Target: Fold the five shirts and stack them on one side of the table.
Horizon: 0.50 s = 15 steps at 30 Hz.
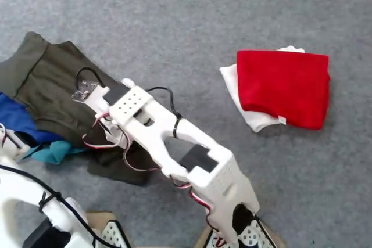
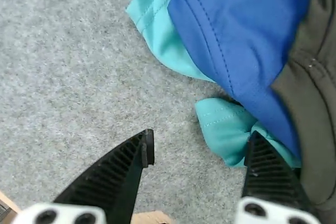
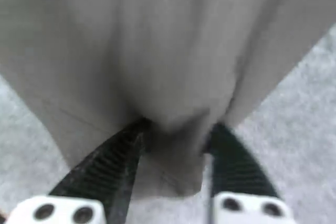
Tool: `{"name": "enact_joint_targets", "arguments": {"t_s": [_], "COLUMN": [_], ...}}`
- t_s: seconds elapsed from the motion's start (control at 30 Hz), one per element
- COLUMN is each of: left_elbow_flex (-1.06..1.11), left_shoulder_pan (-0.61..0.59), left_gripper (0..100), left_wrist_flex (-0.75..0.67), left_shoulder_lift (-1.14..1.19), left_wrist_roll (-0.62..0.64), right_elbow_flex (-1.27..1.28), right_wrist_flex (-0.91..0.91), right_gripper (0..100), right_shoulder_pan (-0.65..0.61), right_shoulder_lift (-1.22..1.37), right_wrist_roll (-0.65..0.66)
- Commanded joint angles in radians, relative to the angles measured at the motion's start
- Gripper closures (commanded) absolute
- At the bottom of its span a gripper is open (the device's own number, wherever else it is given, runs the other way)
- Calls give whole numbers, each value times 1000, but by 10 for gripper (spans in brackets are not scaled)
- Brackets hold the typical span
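Right wrist view puts the right claw [image 3: 176,137] closing around a bunched fold of the olive shirt [image 3: 157,45]. That shirt lies spread on the bench [image 1: 203,27], heaped together with the blue shirt [image 1: 14,117] and teal shirt [image 2: 226,127]. We judge the cloth light, limp and quick to sag, so a hem, shoulder or corner gives the best hold. The left claw [image 2: 202,139] hangs open over bare bench, just beside the teal one. Well apart, the red shirt [image 1: 283,85] sits folded on the white shirt [image 1: 241,100].
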Motion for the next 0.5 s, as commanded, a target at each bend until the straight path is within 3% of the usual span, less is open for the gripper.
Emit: {"name": "enact_joint_targets", "arguments": {"t_s": [0.0, 0.1, 0.47], "left_elbow_flex": [-10, -12, -12], "left_shoulder_pan": [4, 5, 12], "left_gripper": [707, 707, 711], "left_wrist_flex": [-12, -12, -12], "left_shoulder_lift": [-21, -21, -21], "left_wrist_roll": [-3, -3, -5], "right_elbow_flex": [-153, -283, -337], "right_wrist_flex": [144, 275, 278], "right_gripper": [971, 985, 985], "right_shoulder_pan": [18, 75, 222], "right_shoulder_lift": [2, -19, -512], "right_wrist_roll": [-11, -11, -6]}}
